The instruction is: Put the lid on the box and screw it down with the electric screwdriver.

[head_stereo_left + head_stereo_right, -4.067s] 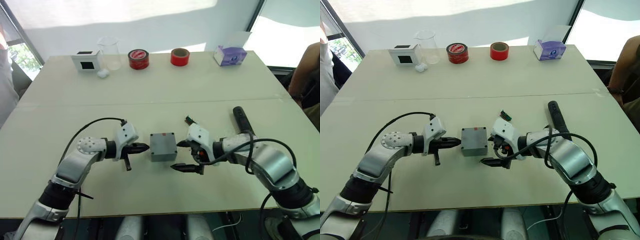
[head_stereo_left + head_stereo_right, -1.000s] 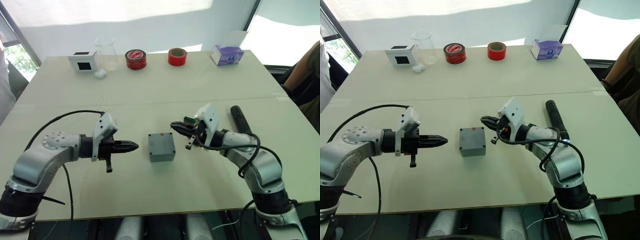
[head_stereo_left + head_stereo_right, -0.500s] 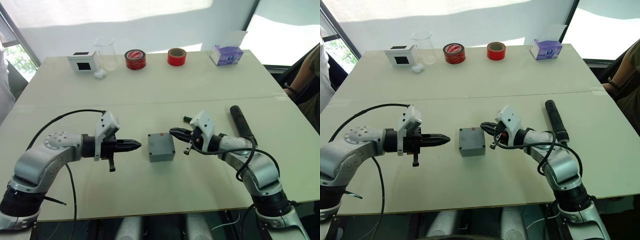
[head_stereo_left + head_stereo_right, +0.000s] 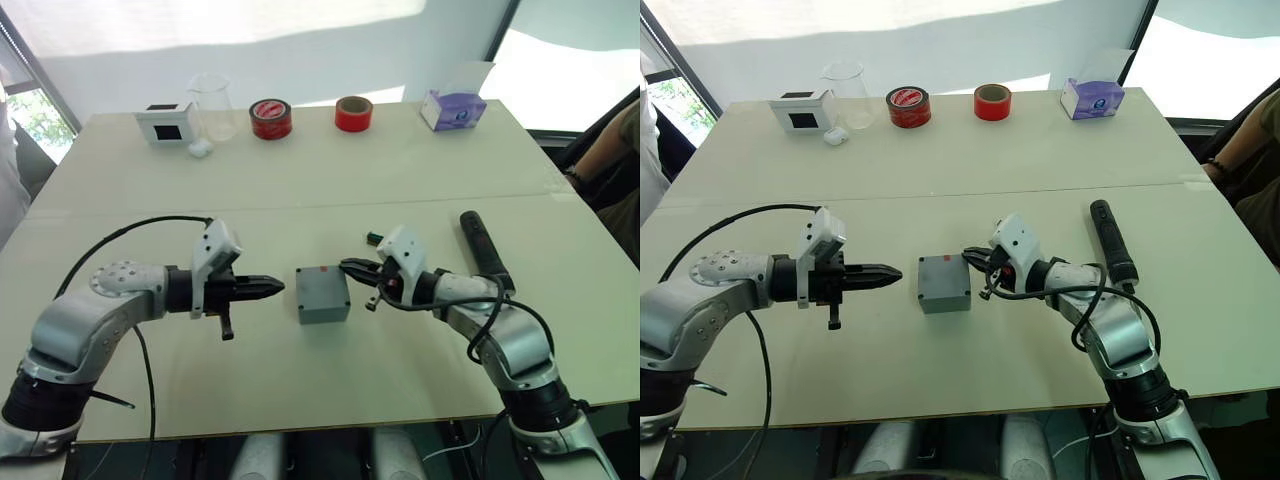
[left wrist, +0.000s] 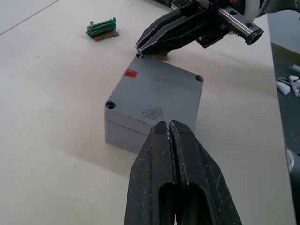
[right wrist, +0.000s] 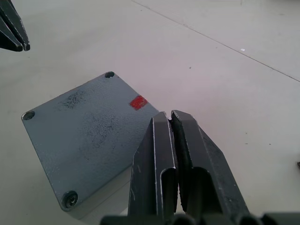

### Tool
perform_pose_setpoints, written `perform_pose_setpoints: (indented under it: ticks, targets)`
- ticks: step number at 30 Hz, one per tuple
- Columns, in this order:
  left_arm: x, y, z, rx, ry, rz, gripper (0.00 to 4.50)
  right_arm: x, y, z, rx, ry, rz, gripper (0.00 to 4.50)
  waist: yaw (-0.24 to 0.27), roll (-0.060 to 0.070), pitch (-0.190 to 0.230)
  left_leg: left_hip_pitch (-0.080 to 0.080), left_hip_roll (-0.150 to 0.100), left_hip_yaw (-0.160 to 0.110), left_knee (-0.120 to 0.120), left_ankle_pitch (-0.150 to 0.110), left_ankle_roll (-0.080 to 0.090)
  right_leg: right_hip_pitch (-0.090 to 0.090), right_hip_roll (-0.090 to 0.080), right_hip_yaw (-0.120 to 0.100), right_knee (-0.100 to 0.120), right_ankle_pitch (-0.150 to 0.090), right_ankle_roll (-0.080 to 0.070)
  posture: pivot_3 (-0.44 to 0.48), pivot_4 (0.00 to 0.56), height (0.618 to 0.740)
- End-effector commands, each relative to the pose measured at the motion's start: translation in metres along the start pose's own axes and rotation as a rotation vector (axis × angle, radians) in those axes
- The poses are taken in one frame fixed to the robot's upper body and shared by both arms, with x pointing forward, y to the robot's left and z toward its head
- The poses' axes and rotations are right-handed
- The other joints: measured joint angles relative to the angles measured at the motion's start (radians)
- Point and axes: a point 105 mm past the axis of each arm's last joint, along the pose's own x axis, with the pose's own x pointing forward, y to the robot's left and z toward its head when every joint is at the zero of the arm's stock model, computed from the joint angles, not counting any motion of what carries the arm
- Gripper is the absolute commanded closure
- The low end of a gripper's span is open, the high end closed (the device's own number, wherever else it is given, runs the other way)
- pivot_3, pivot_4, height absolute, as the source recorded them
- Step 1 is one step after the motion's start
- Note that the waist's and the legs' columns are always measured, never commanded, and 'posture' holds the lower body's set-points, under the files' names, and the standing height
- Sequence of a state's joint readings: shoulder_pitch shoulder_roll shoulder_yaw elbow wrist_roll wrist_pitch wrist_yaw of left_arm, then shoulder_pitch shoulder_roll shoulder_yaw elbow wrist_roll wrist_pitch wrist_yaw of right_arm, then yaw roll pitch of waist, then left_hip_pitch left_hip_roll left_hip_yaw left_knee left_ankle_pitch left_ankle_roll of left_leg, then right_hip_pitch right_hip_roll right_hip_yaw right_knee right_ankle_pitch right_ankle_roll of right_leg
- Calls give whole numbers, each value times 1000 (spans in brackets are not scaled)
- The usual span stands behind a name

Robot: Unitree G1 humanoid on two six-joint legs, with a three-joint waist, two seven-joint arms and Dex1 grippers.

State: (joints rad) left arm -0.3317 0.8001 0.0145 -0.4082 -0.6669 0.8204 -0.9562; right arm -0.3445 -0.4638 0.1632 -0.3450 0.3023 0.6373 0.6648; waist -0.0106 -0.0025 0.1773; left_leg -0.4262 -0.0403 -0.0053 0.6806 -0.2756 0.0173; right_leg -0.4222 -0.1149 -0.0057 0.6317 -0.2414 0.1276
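The box (image 4: pixel 322 293) sits mid-tabletop, lid (image 5: pixel 159 91) already on; the electric screwdriver (image 4: pixel 484 249) lies untouched toward the right edge; both the left gripper (image 4: pixel 270 289) and the right gripper (image 4: pixel 351 267) have fingers pressed together; a nudge from either could shift the unscrewed lid.

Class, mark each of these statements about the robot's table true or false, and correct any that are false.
1. The left gripper is shut. True.
2. The lid sits on the box. True.
3. The right gripper holds the electric screwdriver. False: the screwdriver lies on the table, beyond that arm, untouched.
4. The red mark is at the lid's centre. False: it sits near one edge.
5. Two tape rolls stand at the table's far side. True.
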Motion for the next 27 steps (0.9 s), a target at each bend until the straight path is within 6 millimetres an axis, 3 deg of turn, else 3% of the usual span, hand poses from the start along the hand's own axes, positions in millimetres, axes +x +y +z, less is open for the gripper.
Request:
perform_pose_setpoints:
  ticks: [1, 8, 10, 13, 19, 22, 24, 26, 27]
  targets:
    - [2, -6, 13, 45, -33, -28, 4500, -1, 0, 8, -30, -25, 1, 3618, 0, 0, 0, 0, 0, 0, 0, 0, 0, 0, 0, 0, 0, 0, 0, 0, 150, 740]
    - [3, -6, 15, 47, -39, -39, 4500, -4, -3, 10, -29, -31, -11, 544, 0, 0, 0, 0, 0, 0, 0, 0, 0, 0, 0, 0, 0, 0, 0, 0, 150, 740]
    - [4, -6, 17, 51, -46, -46, 4500, -8, -6, 14, -20, -43, -25, 44, 1, 0, 0, 0, 0, 0, 0, 0, 0, 0, 0, 0, 0, 0, 0, 0, 150, 740]
    - [4, -5, 20, 55, -57, -53, 4500, -15, -13, 21, -1, -57, -50, 44, 1, 0, 0, 0, 0, 0, 0, 0, 0, 0, 0, 0, 0, 0, 0, 0, 150, 740]
    - [5, -7, 31, 67, -91, -83, 4500, -50, -50, 52, 181, -60, -160, 44, 1, 0, 0, 0, 0, 0, 0, 0, 0, 0, 0, 0, 0, 0, 0, 0, 150, 740]
    - [7, -12, 37, 82, -103, -117, 4500, -72, -72, 53, 182, 53, -243, 44, 5, 0, 0, 0, 0, 0, 0, 0, 0, 0, 0, 0, 0, 0, 0, 0, 150, 740]
    - [12, -18, 42, 115, -109, -156, 4500, -98, -99, 52, 246, 166, -343, 44, 3, 0, 0, 0, 0, 0, 0, 0, 1, 1, 0, 0, -1, 0, 0, 0, 150, 740]
    - [17, -26, 48, 151, -115, -206, 4500, -126, -120, 45, 329, 299, -434, 44, 5, 0, 0, 0, -1, 1, 1, 0, 1, 1, -1, 0, 0, 0, 0, 0, 150, 740]
    - [20, -29, 49, 172, -110, -228, 4500, -139, -128, 30, 364, 420, -491, 44, 10, 1, 1, 0, -1, 1, 1, -1, 1, 2, -1, 0, 0, 0, 0, 0, 150, 740]
